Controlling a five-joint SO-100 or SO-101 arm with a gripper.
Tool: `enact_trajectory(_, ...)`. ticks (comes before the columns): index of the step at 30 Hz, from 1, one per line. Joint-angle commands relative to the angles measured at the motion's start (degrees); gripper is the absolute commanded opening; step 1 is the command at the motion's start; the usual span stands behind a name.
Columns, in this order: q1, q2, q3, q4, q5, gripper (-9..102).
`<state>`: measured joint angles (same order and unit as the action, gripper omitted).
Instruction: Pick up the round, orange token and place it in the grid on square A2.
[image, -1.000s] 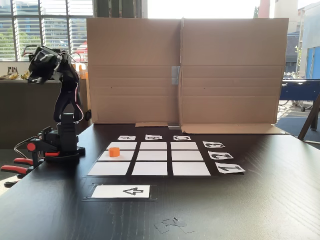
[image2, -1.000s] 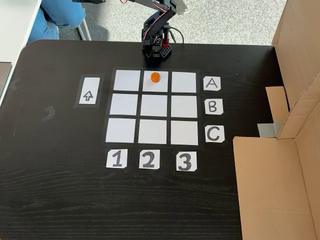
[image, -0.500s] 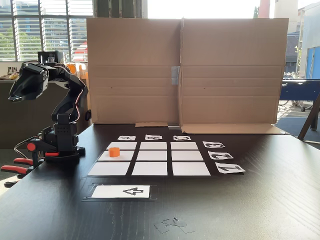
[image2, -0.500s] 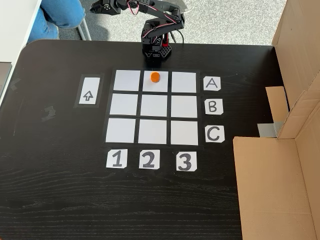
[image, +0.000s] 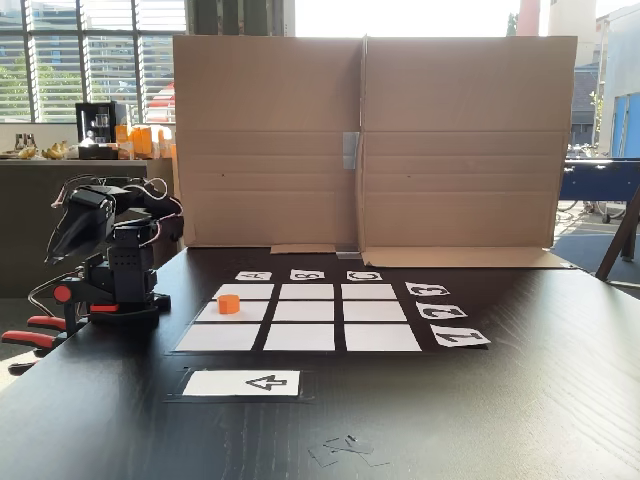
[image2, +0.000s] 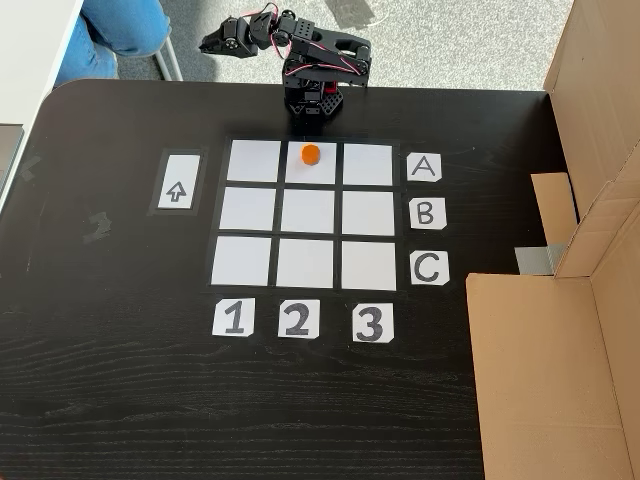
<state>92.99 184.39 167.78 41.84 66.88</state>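
A bright orange token (image2: 310, 154) is seen on white square A2 (image2: 311, 168) of the grid (image2: 308, 215), whose white cells are parted by dark gaps, well apart from the black end effector (image2: 210, 44). The worktop (image2: 120, 380) is black with a wood grain, and black letters and numbers are printed on white cards. Plain brown cardboard (image: 370, 140) is seen far from the end effector.

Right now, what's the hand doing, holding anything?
Hand: holding nothing; shut. The token sits on the grid, apart from it.
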Motion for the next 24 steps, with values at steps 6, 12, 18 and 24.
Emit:
enact_trajectory(6, 0.97, 6.15, 6.94, -0.70, 0.35, 0)
enact_trajectory(12, 1.05, 6.15, 7.12, 0.18, 0.35, 0)
enact_trajectory(18, 1.05, 6.15, 7.29, 0.00, 0.09, 0)
enact_trajectory(24, 0.70, 6.15, 7.29, 0.00, -0.18, 0)
